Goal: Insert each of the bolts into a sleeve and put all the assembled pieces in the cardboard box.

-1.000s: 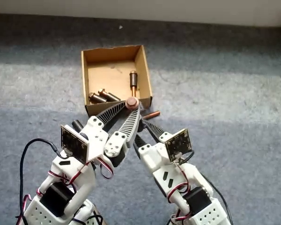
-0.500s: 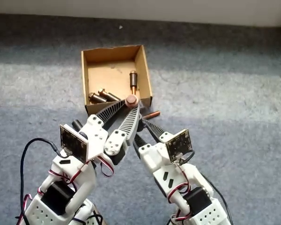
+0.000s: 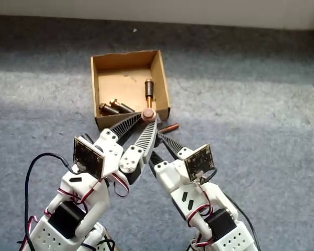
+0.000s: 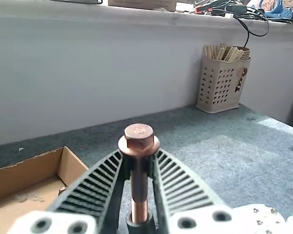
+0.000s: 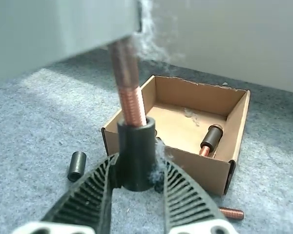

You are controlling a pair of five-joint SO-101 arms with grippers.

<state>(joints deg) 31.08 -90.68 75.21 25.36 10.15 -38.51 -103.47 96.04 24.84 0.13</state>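
Note:
My left gripper (image 3: 148, 118) (image 4: 139, 160) is shut on a copper bolt (image 4: 138, 137), held upright with its head up, just in front of the cardboard box (image 3: 100, 70). Below it, my right gripper (image 5: 136, 168) (image 3: 156, 142) is shut on a black sleeve (image 5: 136, 153). The bolt's threaded end (image 5: 132, 105) reaches into the top of that sleeve. In the box lie three assembled pieces: one (image 3: 148, 89) by the right wall and two (image 3: 114, 107) at the near left corner.
A loose bolt (image 3: 169, 128) (image 5: 232, 212) lies on the grey carpet by the box's near right corner. A loose black sleeve (image 3: 86, 139) (image 5: 77, 165) lies left of the grippers. A perforated holder (image 4: 221, 78) stands far off by the wall.
The left arm's wrist has shifted slightly to the right. The bolt head stays near the box's front wall. The right arm has kept still.

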